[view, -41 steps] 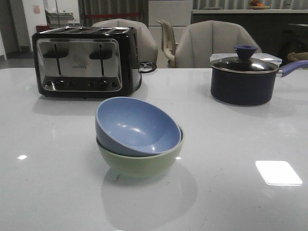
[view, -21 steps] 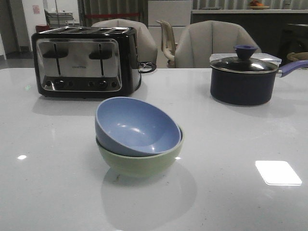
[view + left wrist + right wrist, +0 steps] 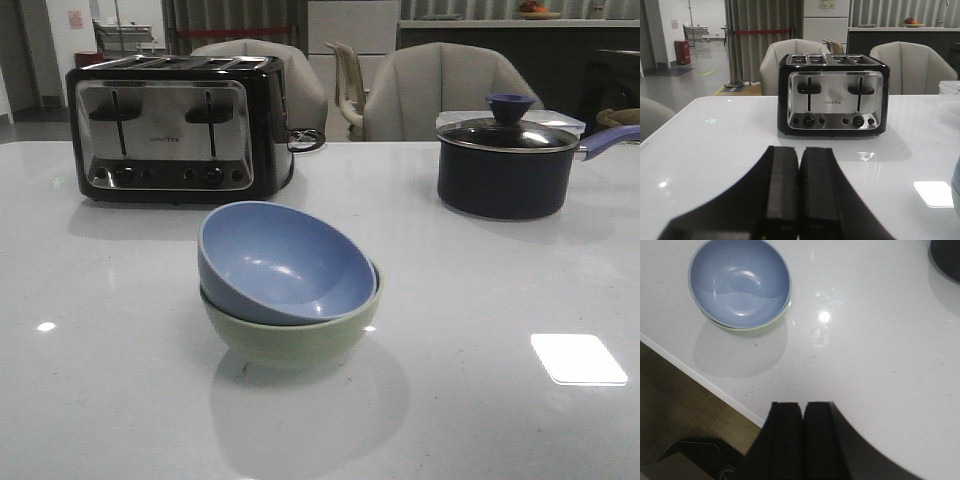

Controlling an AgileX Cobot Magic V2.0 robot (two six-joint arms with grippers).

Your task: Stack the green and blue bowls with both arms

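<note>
The left gripper has its fingers pressed together on nothing, and the right gripper is the same, empty and apart from the bowls. In front of the toaster, the blue bowl sits tilted inside the green bowl. I judge the stacking is done, so both arms are drawn away.

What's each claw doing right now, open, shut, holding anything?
Left claw: closed, fingers together, holding nothing.
Right claw: closed, empty, away from the blue bowl nested in the green bowl.
</note>
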